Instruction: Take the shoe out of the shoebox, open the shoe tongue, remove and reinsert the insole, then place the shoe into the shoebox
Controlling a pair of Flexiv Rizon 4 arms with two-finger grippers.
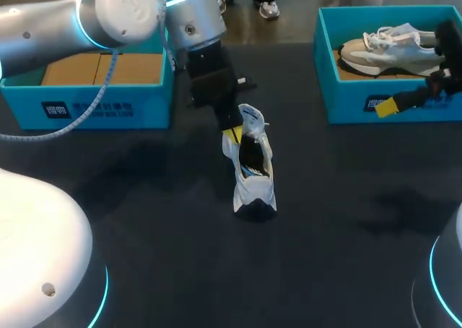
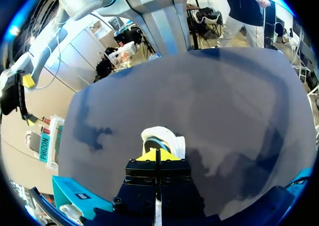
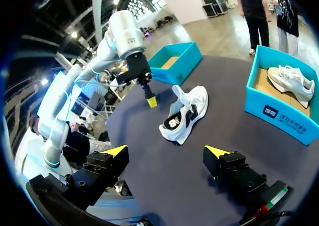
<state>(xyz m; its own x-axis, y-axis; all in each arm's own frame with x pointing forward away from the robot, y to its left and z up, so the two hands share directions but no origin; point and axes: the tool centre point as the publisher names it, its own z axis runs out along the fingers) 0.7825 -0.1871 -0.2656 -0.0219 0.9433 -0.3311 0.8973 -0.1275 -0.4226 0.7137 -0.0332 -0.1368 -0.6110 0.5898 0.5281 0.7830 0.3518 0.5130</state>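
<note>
Two teal boxes on the table. Empty box [image 1: 108,105] at upper left of the head view, bare cardboard floor showing. Second box [image 1: 346,108] at upper right, with a grey sneaker [image 1: 382,50] lying in it.

White shoe [image 1: 253,165] is out on the dark table [image 1: 144,234], centre of frame and well apart from both boxes. Its toe points toward the upper edge and its opening faces up.

Left gripper [image 1: 232,133] sits at the shoe's toe end, yellow tips pressed together. The right wrist view shows a gap between those tips and the shoe, so it seems to hold nothing.

Right gripper [image 3: 166,151] is at the right edge of the head view, beside the second box. Its fingers are spread wide and empty, with the shoe well ahead of it.

Judgement: take-out is done, the tongue is open and removing the insole is the step in hand. The next move calls for the left fingers to part and pinch the insole.
</note>
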